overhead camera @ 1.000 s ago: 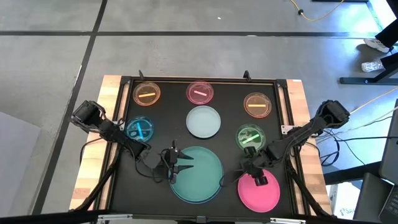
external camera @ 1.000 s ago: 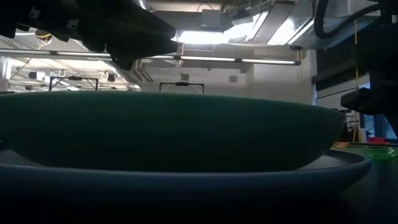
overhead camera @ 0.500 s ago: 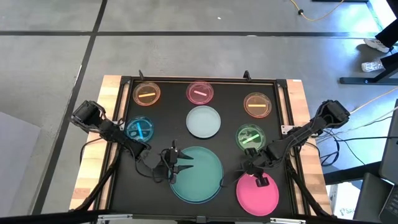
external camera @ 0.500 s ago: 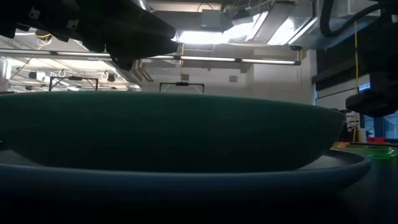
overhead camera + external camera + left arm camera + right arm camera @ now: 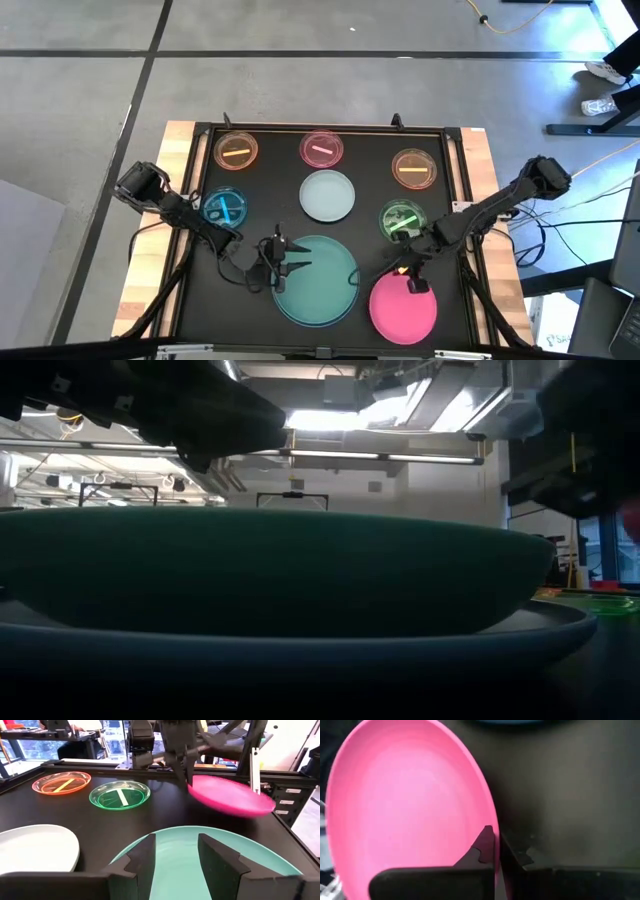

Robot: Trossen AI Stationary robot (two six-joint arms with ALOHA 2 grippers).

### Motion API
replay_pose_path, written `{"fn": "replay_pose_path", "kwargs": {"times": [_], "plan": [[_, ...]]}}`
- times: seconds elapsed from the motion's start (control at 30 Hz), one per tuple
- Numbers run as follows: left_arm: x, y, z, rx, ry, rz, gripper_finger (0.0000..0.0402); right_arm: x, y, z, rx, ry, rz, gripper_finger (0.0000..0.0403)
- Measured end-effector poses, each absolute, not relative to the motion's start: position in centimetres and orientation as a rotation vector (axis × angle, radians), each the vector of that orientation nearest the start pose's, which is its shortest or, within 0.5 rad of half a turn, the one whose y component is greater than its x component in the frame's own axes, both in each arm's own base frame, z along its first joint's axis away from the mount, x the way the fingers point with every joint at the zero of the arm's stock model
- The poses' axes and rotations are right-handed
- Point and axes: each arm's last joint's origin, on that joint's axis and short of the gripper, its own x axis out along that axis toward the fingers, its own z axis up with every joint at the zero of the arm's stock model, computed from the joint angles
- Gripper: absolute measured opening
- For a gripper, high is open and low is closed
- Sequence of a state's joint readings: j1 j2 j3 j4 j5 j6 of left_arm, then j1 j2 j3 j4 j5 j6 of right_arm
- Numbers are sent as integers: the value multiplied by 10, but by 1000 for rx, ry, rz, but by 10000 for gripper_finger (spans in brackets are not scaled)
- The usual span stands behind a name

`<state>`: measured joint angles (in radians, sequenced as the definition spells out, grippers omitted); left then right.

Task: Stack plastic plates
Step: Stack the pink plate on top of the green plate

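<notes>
The right tool [image 5: 408,279] pinches the rim of the pink plate [image 5: 403,308], with its two fingers shut tight on the edge. The pink plate is lifted off the black bench [image 5: 190,300] and tilted, just beside the teal plate [image 5: 318,285]. The teal plate sits inside a light-blue plate [image 5: 300,650]. The left tool [image 5: 292,267] hangs over the teal plate's edge with its fingers open, holding nothing. A pale plate [image 5: 327,195] lies in the middle. Small see-through plates lie around it: orange [image 5: 236,152], pink [image 5: 323,149], amber [image 5: 414,168], green [image 5: 401,218] and blue [image 5: 226,208].
</notes>
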<state>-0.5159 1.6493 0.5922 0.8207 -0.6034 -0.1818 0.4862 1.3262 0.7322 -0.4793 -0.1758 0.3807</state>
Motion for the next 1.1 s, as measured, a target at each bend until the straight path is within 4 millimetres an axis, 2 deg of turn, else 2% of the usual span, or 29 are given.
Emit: {"fn": "replay_pose_path", "kwargs": {"times": [0.17, 0.3, 0.5, 0.63, 0.83, 1.1], "plan": [[269, -138, 162, -54, 184, 116, 141, 219, 105, 214, 183, 1046, 334, 6], [264, -142, 171, -48, 159, 126, 141, 230, 96, 230, 196, 967, 274, 7], [243, -155, 199, -9, 86, 160, 141, 244, 79, 237, 209, 850, 141, 7], [228, -164, 210, 43, 54, 247, 141, 256, 67, 242, 226, 748, 72, 7], [222, -167, 209, 60, 60, 324, 141, 281, 55, 236, 217, 628, 46, 7], [223, -167, 208, 60, 62, 322, 141, 315, 50, 206, 220, 570, 45, 7]]}}
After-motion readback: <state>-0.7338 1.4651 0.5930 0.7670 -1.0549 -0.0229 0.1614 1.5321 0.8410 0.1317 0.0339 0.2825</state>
